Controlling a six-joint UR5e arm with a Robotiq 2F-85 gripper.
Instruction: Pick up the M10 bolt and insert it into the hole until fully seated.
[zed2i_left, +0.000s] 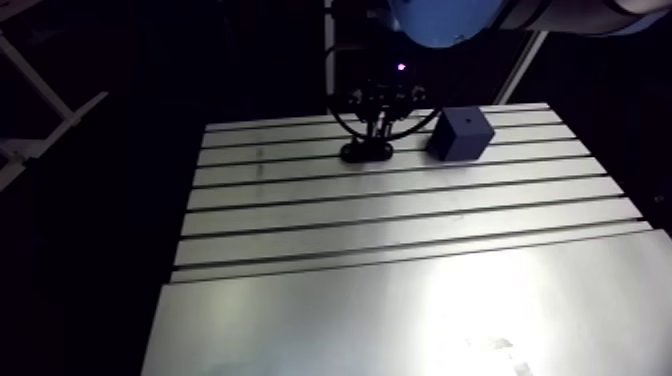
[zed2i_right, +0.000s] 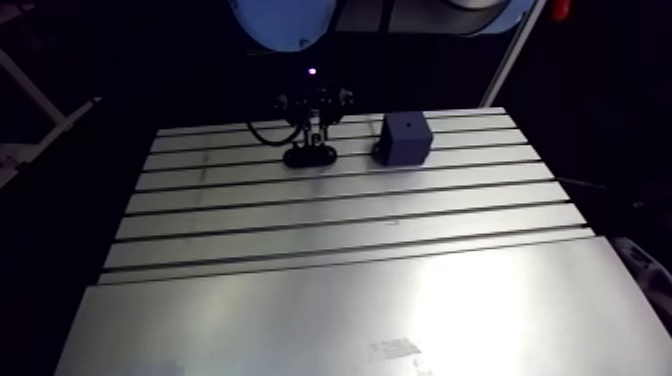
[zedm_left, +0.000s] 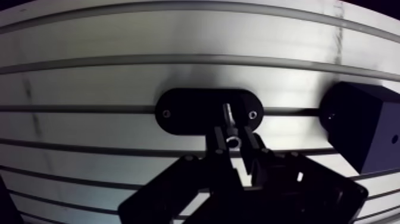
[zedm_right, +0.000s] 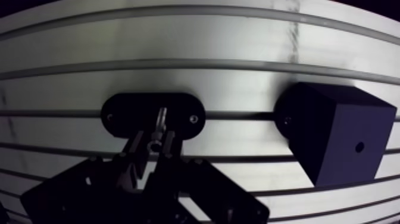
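Note:
In the wrist view a small metal M10 bolt (zedm_left: 230, 122) stands on end over the middle of a black oval holder (zedm_left: 187, 113), its head towards the camera. My gripper (zedm_left: 233, 136) is right above the holder and shut on the bolt's head end, one finger on each side. Whether the bolt's tip still sits in the holder is hidden. A dark cube (zedm_right: 336, 134) with a small round hole (zedm_right: 359, 146) in one face stands beside the holder, apart from it. In the arm view the gripper (zed2i_left: 372, 128) reaches down at the table's far edge, with the cube (zed2i_left: 460, 135) just to its right.
The slotted aluminium table (zed2i_left: 400, 215) runs from the far edge towards the camera, with a smooth metal plate (zed2i_left: 400, 320) covering its near part. Dark drop-offs border the table on the left, right and far sides.

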